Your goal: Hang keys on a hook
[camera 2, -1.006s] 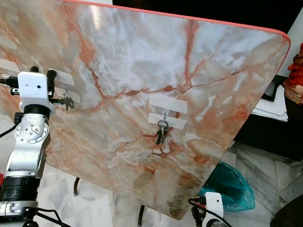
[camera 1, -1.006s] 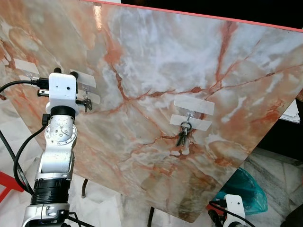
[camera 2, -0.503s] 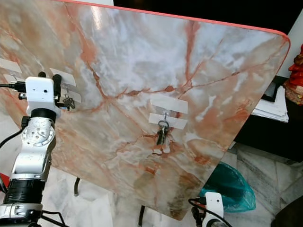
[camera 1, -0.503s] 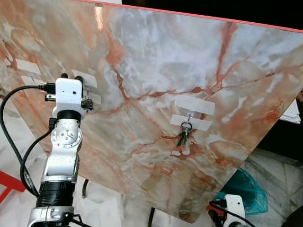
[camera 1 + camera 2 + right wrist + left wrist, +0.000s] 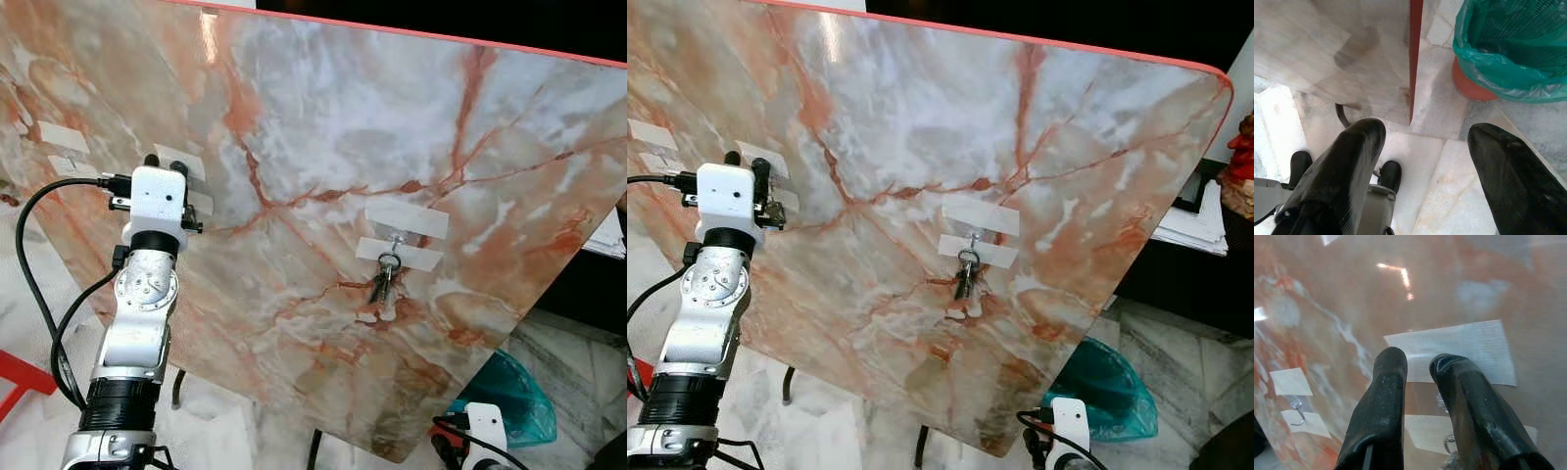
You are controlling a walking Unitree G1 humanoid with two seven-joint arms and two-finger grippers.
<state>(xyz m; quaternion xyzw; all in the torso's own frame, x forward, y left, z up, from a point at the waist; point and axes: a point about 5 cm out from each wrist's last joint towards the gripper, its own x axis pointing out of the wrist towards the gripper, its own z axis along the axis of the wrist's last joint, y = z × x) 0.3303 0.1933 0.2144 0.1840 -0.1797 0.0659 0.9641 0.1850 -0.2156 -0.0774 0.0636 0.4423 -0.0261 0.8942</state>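
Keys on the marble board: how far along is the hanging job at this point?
Done: one key bunch hangs from the taped right-hand hook. In hand: the left gripper is at the tape strips further left, a second key bunch beside it; whether that one is hooked is unclear. Left: confirm it, then withdraw. The right gripper hangs open, idle.

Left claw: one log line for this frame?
left claw: at taped hook, fingers nearly shut | keys: on right-hand hook | right claw: open, idle near floor

keys [image 5: 383,280] on hook [image 5: 394,241] mid-board [image 5: 323,127]; bin [image 5: 509,392] below right
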